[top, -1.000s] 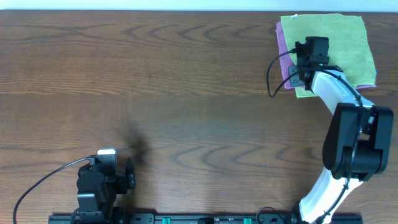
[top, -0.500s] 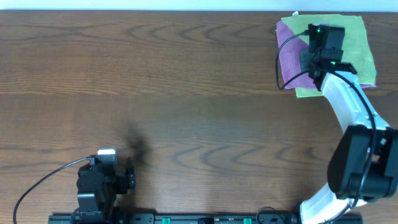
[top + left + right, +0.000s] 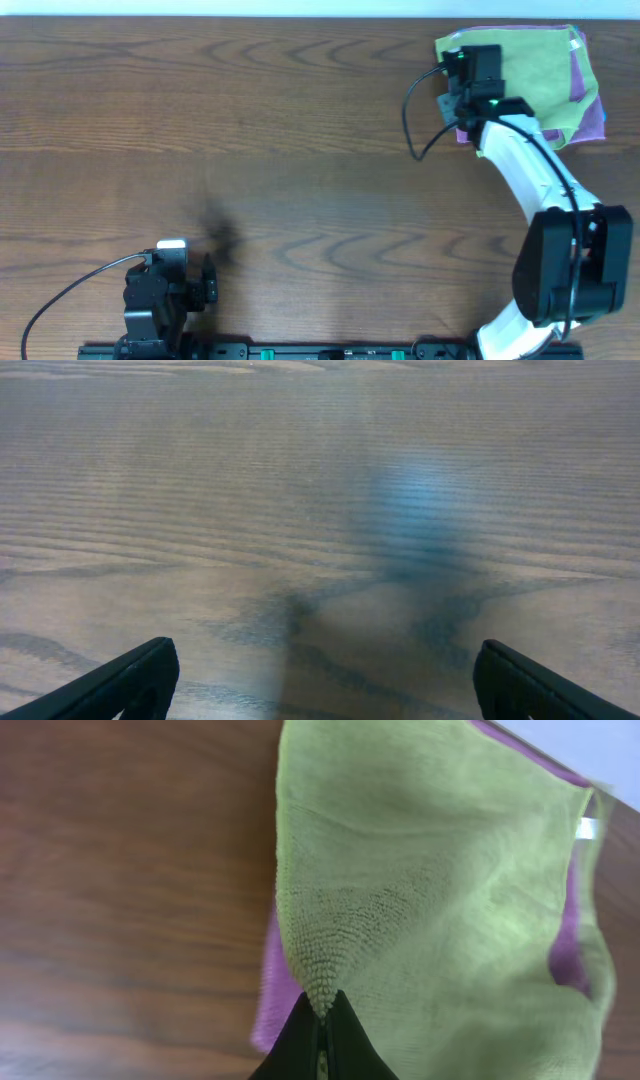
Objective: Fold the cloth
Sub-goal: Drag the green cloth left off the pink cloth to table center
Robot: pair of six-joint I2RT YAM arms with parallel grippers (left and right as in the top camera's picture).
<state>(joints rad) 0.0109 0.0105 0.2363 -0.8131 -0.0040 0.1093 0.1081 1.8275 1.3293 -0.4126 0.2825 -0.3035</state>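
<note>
The lime-green cloth (image 3: 530, 70) lies at the table's far right corner, on top of a purple towel. My right gripper (image 3: 462, 62) is at the cloth's left end, shut on one pinched corner of it. In the right wrist view the black jaws (image 3: 322, 1020) meet on a point of green terry, and the cloth (image 3: 430, 890) spreads away from them, slightly lifted. My left gripper (image 3: 205, 285) rests near the front left edge, open. Its fingertips (image 3: 140, 675) stand far apart over bare wood.
The purple towel (image 3: 590, 115) shows along the cloth's right and lower edges, and beside the jaws as a strip (image 3: 272, 990). The table's far edge (image 3: 300, 18) runs just behind the towels. Brown wood tabletop (image 3: 280, 150) stretches between the arms.
My right gripper has swung back and then left with the green corner in it. The cloth slid left over the purple towel, which now shows on the right. The left arm stayed still.
</note>
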